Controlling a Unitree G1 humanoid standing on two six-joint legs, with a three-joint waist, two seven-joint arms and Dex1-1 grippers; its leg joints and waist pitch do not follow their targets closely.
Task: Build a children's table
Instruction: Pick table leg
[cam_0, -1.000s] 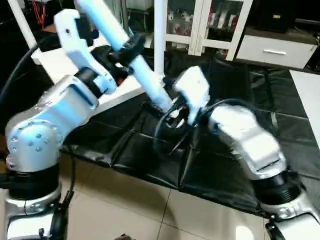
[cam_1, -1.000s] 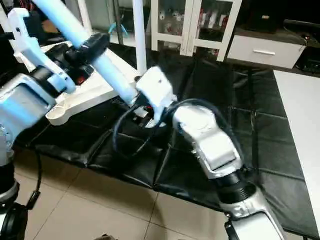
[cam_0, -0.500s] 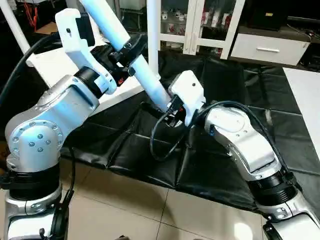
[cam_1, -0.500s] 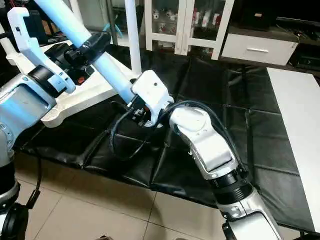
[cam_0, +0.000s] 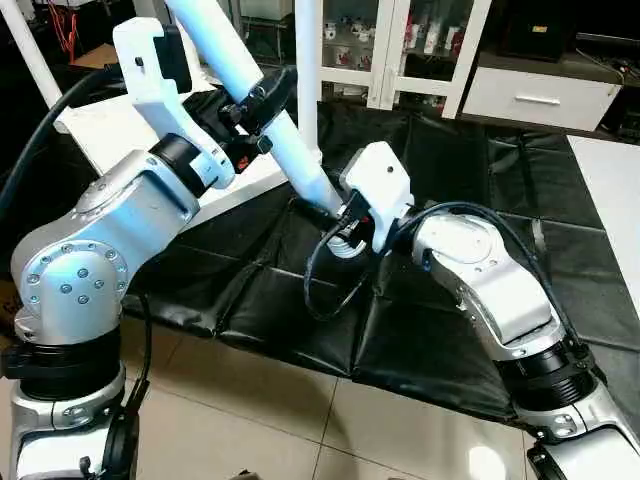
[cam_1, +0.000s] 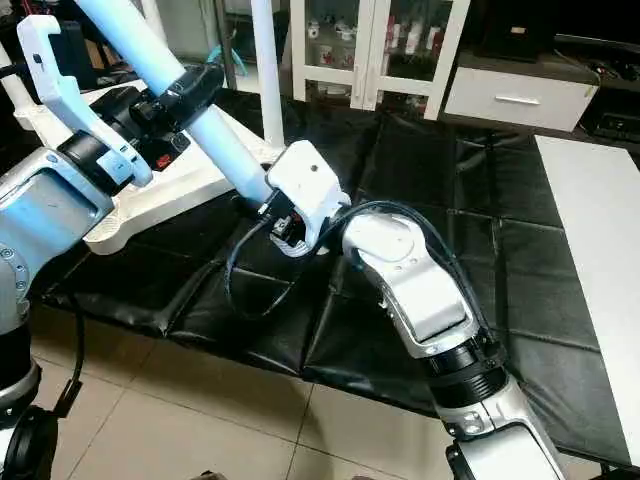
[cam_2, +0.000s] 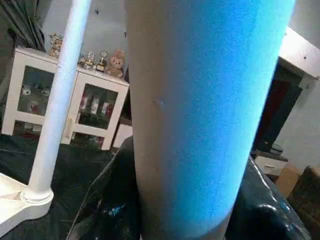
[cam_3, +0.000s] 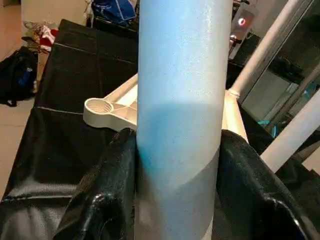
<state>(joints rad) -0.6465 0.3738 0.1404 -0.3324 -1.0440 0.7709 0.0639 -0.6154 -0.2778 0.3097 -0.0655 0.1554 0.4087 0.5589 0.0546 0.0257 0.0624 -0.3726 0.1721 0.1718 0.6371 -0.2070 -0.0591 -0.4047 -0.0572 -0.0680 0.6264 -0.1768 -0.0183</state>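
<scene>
A long white leg (cam_0: 298, 162) slants across the scene, its upper end running out past the top edge. My left gripper (cam_0: 262, 95) is shut on the leg's middle, black fingers (cam_2: 107, 200) on both sides. My right gripper (cam_0: 345, 215) is shut on the leg's lower end, its fingers (cam_3: 107, 195) pressed against the tube. The white table top (cam_1: 170, 195) lies upside down on the black mat, with a round corner socket (cam_3: 100, 107) showing. Another leg (cam_1: 265, 70) stands upright in the top's far corner.
A black mat (cam_0: 450, 160) covers the floor, with pale tiles (cam_0: 260, 420) in front. A white glass-door cabinet (cam_0: 400, 40) and a white drawer unit (cam_0: 535, 95) stand behind. A white panel (cam_1: 600, 230) lies at the right. A dark backpack (cam_3: 17, 75) sits beside the mat.
My right gripper's fingers have closed in on the leg's lower end. The left gripper keeps its hold. The camera has shifted a little since the oldest frame.
</scene>
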